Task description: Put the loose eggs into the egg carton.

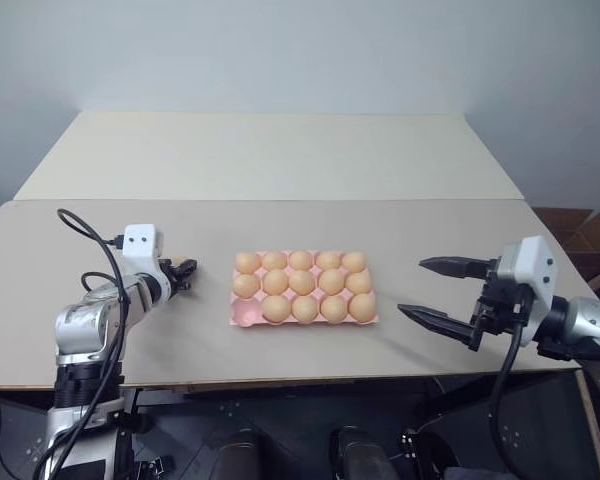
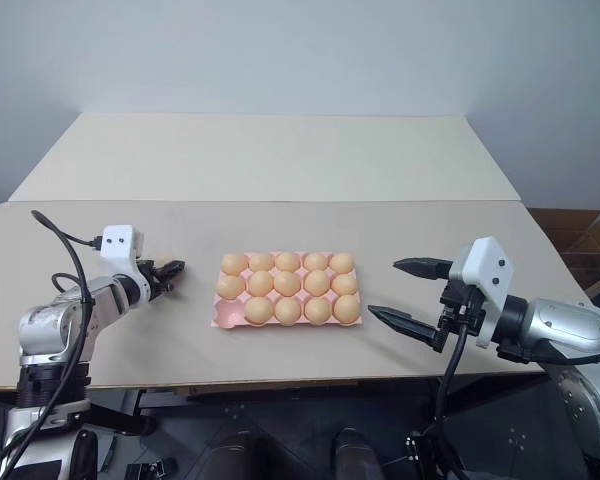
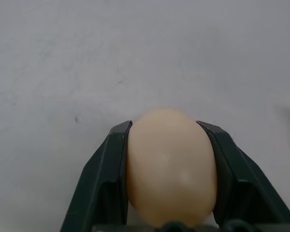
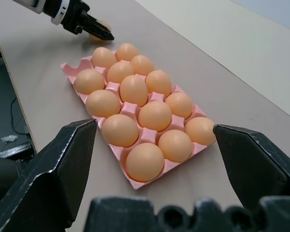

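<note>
While the left gripper (image 3: 164,133) sat clamped on a loose egg (image 3: 171,166), its two black fingers (image 3: 104,179) pressed against the shell on either side, that egg lay low over the beige table (image 1: 280,170) just off the pink egg carton (image 1: 242,316), at about nine o'clock from it. Fourteen orange-tan eggs (image 1: 302,282) filled the carton's cups, and the one cup at the corner nearest the robot on its left side stood bare. At roughly three o'clock from the carton, well apart from it, the right gripper (image 1: 435,290) hung above the table with its fingers spread wide and nothing between them, pointing toward the carton.
</note>
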Controlling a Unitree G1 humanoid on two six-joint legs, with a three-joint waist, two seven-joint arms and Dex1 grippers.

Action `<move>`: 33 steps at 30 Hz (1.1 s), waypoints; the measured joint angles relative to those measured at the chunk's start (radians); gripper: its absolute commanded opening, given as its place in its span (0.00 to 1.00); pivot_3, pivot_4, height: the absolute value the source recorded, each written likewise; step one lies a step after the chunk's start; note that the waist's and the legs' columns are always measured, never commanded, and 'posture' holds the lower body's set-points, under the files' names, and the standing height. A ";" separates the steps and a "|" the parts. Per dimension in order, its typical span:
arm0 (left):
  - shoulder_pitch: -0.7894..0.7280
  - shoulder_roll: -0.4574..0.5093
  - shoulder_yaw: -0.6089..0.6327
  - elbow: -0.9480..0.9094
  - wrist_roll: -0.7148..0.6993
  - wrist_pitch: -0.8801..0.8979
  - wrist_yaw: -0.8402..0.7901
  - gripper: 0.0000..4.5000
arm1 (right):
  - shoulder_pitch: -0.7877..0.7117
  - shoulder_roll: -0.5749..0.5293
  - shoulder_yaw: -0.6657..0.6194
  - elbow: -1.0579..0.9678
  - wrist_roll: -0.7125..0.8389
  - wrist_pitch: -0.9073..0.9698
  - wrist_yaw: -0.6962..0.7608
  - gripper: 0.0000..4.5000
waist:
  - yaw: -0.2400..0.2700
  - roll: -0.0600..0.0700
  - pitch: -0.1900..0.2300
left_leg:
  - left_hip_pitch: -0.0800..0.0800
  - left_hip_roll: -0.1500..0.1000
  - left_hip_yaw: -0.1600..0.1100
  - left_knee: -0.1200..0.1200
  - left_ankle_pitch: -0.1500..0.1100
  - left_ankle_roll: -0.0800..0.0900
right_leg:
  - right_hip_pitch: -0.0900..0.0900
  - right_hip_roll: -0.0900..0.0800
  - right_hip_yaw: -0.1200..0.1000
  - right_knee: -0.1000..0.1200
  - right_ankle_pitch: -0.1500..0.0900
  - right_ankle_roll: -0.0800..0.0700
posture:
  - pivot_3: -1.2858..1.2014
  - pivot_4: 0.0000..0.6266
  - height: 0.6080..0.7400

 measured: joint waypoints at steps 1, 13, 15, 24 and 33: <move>0.010 0.016 -0.005 -0.024 -0.004 -0.003 -0.028 0.42 | 0.001 0.000 -0.001 0.000 0.004 0.000 -0.005 1.00 | -0.001 0.000 0.000 | 0.000 0.000 0.000 0.000 0.000 0.000 | 0.000 0.000 0.000 0.000 0.000 0.000 | 0.52 0.24 1.00; 0.168 0.231 -0.132 -0.349 -0.143 -0.164 -0.552 0.42 | 0.028 0.007 -0.014 -0.020 0.006 0.000 -0.031 1.00 | 0.004 0.001 0.000 | 0.001 0.001 0.001 0.001 0.000 0.000 | 0.000 0.000 0.000 0.000 -0.003 -0.005 | 0.52 0.24 1.00; 0.167 0.222 -0.180 -0.348 -0.129 -0.192 -0.568 0.42 | 0.030 0.008 -0.014 -0.021 0.006 0.000 -0.033 1.00 | 0.003 0.000 0.000 | 0.000 0.000 0.001 0.000 0.000 0.000 | 0.000 0.000 0.000 0.000 -0.002 -0.003 | 0.52 0.24 1.00; 0.134 0.218 -0.284 -0.317 -0.085 -0.214 -0.599 0.90 | 0.034 0.013 -0.014 -0.035 0.006 0.000 -0.056 1.00 | 0.001 0.000 0.000 | 0.000 0.001 0.001 0.000 0.000 0.000 | 0.000 0.000 0.000 0.000 -0.001 -0.001 | 0.52 0.24 1.00; 0.184 0.297 -0.102 -0.308 -0.108 -0.293 -0.654 0.99 | 0.031 0.016 -0.012 -0.035 0.005 0.000 -0.057 1.00 | -0.006 0.001 0.000 | 0.000 0.001 0.000 0.000 0.000 0.000 | -0.001 0.001 0.000 0.000 -0.001 -0.001 | 0.52 0.24 1.00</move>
